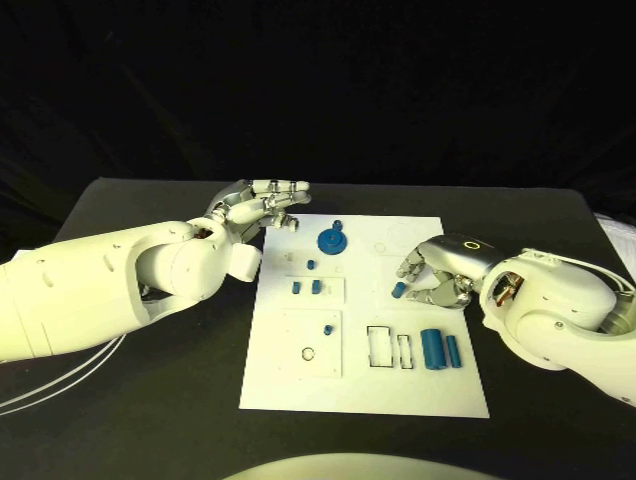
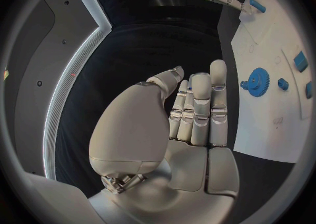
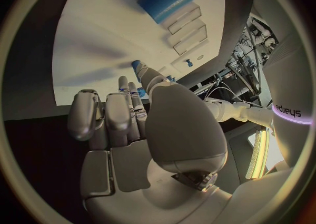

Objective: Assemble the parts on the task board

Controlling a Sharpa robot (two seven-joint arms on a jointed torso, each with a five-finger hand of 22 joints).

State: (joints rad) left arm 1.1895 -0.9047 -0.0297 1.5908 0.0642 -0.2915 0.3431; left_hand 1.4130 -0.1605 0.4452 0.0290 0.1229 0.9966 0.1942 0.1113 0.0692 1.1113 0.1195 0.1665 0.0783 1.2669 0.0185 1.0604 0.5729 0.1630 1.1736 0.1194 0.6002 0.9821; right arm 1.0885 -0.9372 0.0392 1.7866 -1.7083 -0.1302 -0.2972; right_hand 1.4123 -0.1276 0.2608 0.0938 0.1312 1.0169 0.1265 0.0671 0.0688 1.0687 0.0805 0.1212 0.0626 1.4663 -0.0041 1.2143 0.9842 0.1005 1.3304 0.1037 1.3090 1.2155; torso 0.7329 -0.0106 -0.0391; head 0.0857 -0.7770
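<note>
My right hand point(image 1: 436, 272) sits over the right half of the task board point(image 1: 364, 395), part open and empty, a small blue peg point(image 1: 398, 291) near thumb and fingertip; in the right wrist view the peg point(image 3: 137, 66) pokes out just beyond the fingers point(image 3: 122, 109), the others loosely curled

My left hand point(image 1: 259, 207) hovers at the board's far left corner, holding nothing, fingers point(image 2: 199, 109) straight and close together

On the board: blue gear point(image 1: 331, 240) near the far edge; two small blue pieces point(image 1: 307, 287) left of centre; two blue cylinders point(image 1: 439, 349) side by side near the right edge, toward the near end, beside two rectangular slots point(image 1: 390, 347)

Board lies mid-surface point(image 1: 174, 420), white
</note>
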